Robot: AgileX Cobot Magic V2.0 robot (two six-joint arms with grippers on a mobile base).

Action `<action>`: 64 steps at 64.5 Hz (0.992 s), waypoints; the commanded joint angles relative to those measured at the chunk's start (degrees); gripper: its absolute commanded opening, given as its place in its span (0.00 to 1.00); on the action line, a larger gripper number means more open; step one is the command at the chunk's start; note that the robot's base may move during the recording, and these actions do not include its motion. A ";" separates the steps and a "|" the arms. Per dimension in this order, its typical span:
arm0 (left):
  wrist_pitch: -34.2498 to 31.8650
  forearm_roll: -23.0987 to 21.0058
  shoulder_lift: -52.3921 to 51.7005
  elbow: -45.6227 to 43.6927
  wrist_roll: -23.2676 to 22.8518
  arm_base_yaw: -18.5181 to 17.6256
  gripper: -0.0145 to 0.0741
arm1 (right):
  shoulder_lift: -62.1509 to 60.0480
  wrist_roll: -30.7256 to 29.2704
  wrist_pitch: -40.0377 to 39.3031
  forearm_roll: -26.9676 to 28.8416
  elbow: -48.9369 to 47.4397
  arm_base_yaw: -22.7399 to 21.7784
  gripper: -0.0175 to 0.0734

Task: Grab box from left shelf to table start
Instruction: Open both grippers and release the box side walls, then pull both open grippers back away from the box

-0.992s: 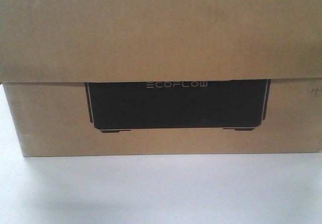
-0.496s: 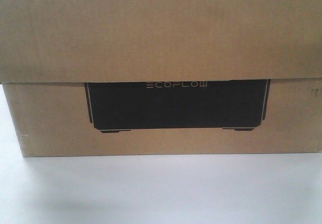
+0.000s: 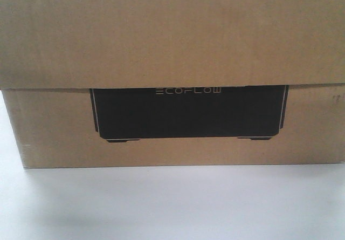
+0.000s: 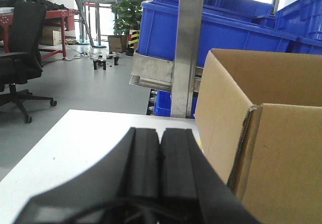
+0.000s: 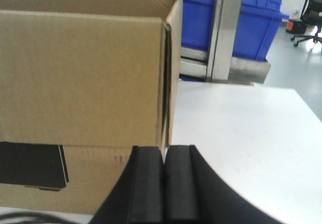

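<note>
The box (image 3: pixel 172 73) sits on the white table (image 3: pixel 172 207), top open, filling the front view from 9 to 3 o'clock. Left pincer (image 4: pixel 160 148) and right pincer (image 5: pixel 163 168) are each pressed closed, empty, flanking the box's corners.

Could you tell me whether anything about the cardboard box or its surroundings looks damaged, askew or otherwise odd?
No damage: the cardboard box just has a corner gap where two folded-down flaps meet, seen from the left wrist. It sits level on the white table.
</note>
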 commanded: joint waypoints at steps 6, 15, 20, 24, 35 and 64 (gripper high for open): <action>-4.84 0.23 0.30 -1.61 0.00 0.03 0.06 | -6.88 -0.41 -3.51 4.85 3.22 -2.96 0.25; -4.84 0.23 0.30 -1.61 0.00 0.03 0.06 | -10.05 -0.41 -3.51 4.77 5.89 -3.96 0.25; -4.84 0.23 0.51 -1.61 0.00 0.03 0.06 | -10.19 -0.41 -3.99 4.65 5.89 -4.12 0.25; -4.84 0.23 0.51 -1.61 0.00 0.03 0.06 | -10.19 -0.41 -4.31 4.65 5.89 -4.12 0.25; -4.84 0.23 0.51 -1.61 0.00 0.03 0.06 | -10.19 -0.41 -4.34 4.65 5.89 -4.12 0.25; -4.84 0.23 0.51 -1.61 0.00 0.03 0.06 | -10.19 -0.41 -4.34 4.65 5.89 -4.12 0.25</action>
